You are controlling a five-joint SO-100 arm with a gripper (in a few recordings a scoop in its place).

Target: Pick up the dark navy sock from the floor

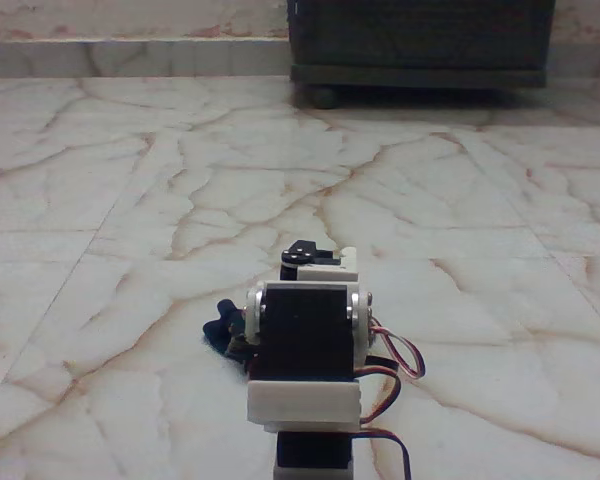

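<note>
Nearest item: arm (305, 345), seen from behind in the fixed view, built of black servo blocks in white brackets, its base cut off by the bottom edge. Red, black and pale wires (395, 365) loop out on its right side.

Fingers (305, 258): a black piece and a white bracket show just above the top servo; the rest is hidden behind the arm's own body. They are shut; whether on anything, cannot tell.

Sock (220, 332): dark navy bundle on the floor, peeking out at the arm's left edge, below and left of the fingers in the picture. Only a small lobe shows; the remainder is masked by the servo block. Contact between sock and fingers cannot be made out.

Floor (130, 200): glossy cream marble tiles with reddish-brown veins and thin grout lines, running beyond the fingers to a low step.

Cabinet (420, 45): dark, well beyond the fingers at upper right, its top cut off by the frame. One round foot (325, 97) shows at its left corner; the underside lies in shadow.
</note>
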